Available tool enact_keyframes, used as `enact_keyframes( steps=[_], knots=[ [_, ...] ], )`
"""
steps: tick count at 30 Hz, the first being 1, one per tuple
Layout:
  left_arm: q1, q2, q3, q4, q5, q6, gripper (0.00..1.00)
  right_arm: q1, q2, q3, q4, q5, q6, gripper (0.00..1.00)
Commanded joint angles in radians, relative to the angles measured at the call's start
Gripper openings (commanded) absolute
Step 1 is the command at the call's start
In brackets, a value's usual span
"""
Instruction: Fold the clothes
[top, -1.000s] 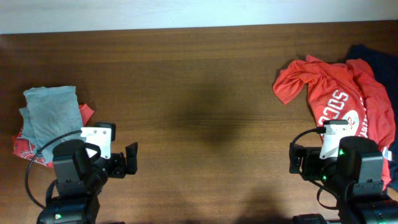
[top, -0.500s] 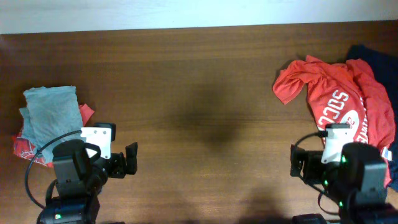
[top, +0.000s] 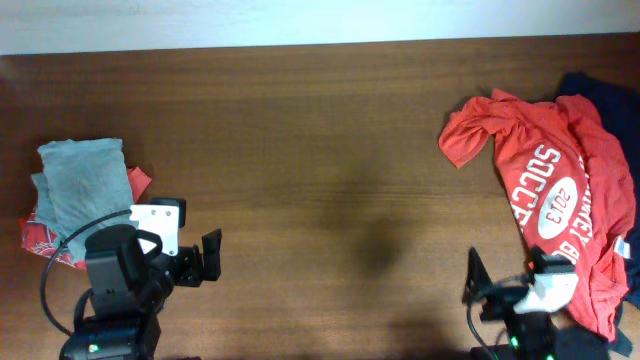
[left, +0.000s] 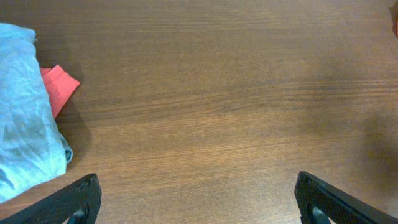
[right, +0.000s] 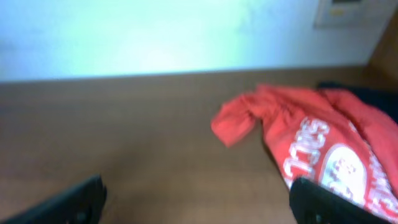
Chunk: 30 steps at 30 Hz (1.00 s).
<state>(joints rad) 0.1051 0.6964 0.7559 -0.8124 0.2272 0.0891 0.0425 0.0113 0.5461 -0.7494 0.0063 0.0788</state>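
A crumpled red soccer T-shirt (top: 550, 170) with white lettering lies at the table's right, over a dark navy garment (top: 610, 100); it also shows in the right wrist view (right: 311, 137). A folded grey garment (top: 82, 185) sits on a folded red one (top: 40, 240) at the left, seen also in the left wrist view (left: 25, 118). My left gripper (left: 198, 202) is open and empty over bare wood, right of the folded stack. My right gripper (right: 198, 199) is open and empty, near the front edge, left of the red shirt's lower part.
The brown wooden table (top: 320, 150) spans the view, with a pale wall along its far edge (top: 300, 20). The navy garment reaches the right edge.
My right arm has pulled back toward the front edge, uncovering the red shirt's lettering. The left arm and the clothes have not moved.
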Motion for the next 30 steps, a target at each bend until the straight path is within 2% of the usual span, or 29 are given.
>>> enact_keyframes(
  steps=[1,2,5,10,12,30],
  knots=[
    [0.002,-0.002,-0.005,0.002,-0.008,-0.006,0.99,-0.004,-0.006,-0.163,0.213,-0.014,-0.020,0.99],
    [0.002,-0.002,-0.005,0.002,-0.007,-0.006,0.99,-0.004,-0.007,-0.250,0.357,-0.013,-0.020,0.99],
    [0.002,-0.002,-0.005,0.002,-0.008,-0.006,0.99,-0.004,-0.007,-0.385,0.564,-0.013,-0.019,0.99],
    [0.002,-0.002,-0.005,0.002,-0.007,-0.006,0.99,-0.004,-0.007,-0.542,0.786,-0.032,-0.018,0.99],
    [0.002,-0.002,-0.005,0.002,-0.007,-0.006,0.99,-0.004,-0.007,-0.541,0.664,-0.058,-0.018,0.99],
    [0.002,-0.002,-0.005,0.002,-0.008,-0.006,0.99,-0.005,-0.004,-0.541,0.674,-0.048,-0.019,0.99]
  ],
)
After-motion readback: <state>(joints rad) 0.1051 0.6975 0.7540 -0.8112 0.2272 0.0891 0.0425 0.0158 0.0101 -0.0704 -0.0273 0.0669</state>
